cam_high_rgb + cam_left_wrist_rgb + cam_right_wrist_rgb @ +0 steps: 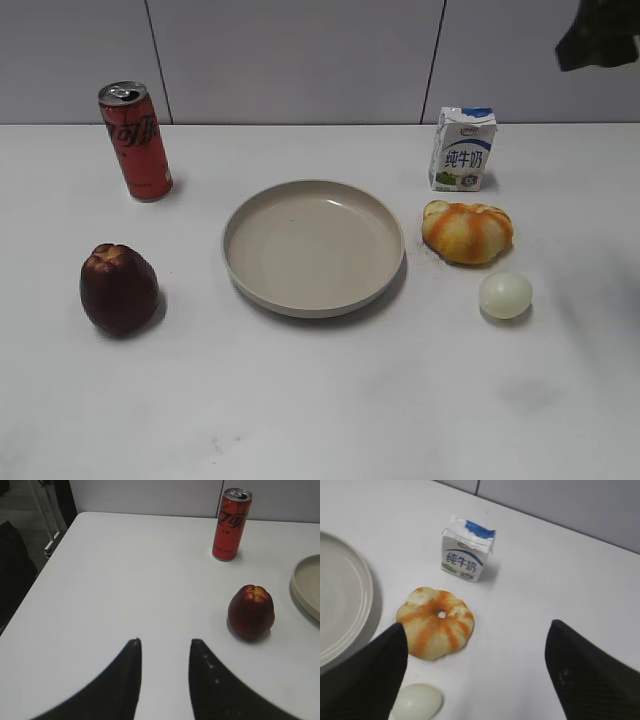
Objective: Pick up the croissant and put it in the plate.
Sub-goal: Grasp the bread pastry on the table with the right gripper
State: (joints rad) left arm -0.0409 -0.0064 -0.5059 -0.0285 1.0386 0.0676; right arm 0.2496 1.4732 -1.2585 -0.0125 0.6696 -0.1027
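The croissant is a puffy pastry with yellow and orange stripes; it lies on the white table just right of the beige plate. It also shows in the right wrist view, next to the plate's rim. My right gripper is open wide and empty, hovering above the table to the right of the croissant; in the exterior view only a dark part of that arm shows at the top right. My left gripper is open and empty above bare table, left of the plate.
A red cola can stands at the back left, and a dark red apple-like fruit sits left of the plate. A milk carton stands behind the croissant. A pale round ball lies in front of it.
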